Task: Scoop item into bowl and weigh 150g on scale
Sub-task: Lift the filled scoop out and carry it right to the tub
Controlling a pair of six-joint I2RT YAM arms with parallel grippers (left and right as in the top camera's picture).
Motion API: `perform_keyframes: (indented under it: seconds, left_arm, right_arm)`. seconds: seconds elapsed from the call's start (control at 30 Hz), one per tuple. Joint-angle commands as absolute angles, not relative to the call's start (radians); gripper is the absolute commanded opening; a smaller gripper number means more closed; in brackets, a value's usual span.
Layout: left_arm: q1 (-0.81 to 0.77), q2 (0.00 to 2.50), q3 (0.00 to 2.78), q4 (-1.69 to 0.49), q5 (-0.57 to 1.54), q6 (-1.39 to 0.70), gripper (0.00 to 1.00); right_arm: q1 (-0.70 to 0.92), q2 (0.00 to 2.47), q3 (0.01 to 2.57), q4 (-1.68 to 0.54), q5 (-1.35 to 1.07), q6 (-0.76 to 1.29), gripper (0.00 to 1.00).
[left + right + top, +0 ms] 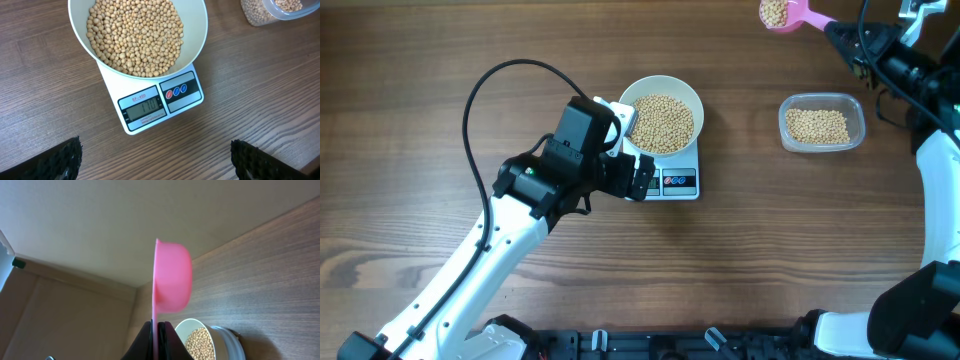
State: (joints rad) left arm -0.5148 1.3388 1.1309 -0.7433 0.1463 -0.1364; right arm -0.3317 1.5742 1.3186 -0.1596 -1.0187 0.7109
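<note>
We see a wooden counter (420,60) carrying everything here. The left arm (490,250) reaches in from the near left corner, and its left gripper (632,148) hangs just beside the left edge of the scale, jaws spread wide with nothing between them. The right arm (930,180) rises along the right side, and the right gripper (155,335) is raised over the far right corner, clamped tight on the thin handle of a pink scoop (782,14).

The white scale (150,107) sits near the middle of the counter, its display (145,107) and buttons (176,91) along the near edge. We see digits on the display but cannot read them with certainty. The white bowl (196,25) stands on the scale, covering most of its top. A clear plastic tub (858,130) rests on the counter to the right, well apart from the scale.

Most of the beans (665,122) lie heaped in the bowl. A shallow layer covers the bottom of the tub, and a small load fills the raised scoop.
</note>
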Motion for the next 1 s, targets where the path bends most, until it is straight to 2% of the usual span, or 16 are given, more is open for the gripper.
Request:
perform_keyframes:
  seconds: [0.0,0.7,0.97]
  left_arm:
    - [-0.508,1.335,1.146,-0.741,0.141,-0.142,1.0]
    - [-0.508,1.335,1.146,-0.741,0.14,-0.142,1.0]
    - [-0.508,1.335,1.146,-0.741,0.141,-0.142,1.0]
  right_arm:
    - [-0.35,1.558,1.33,-0.158,-1.037,0.71,0.04]
    - [-0.359,1.558,1.33,-0.166,-0.889,0.866,0.04]
    - [-0.398,1.558,1.33,-0.268,-0.878,0.757,0.04]
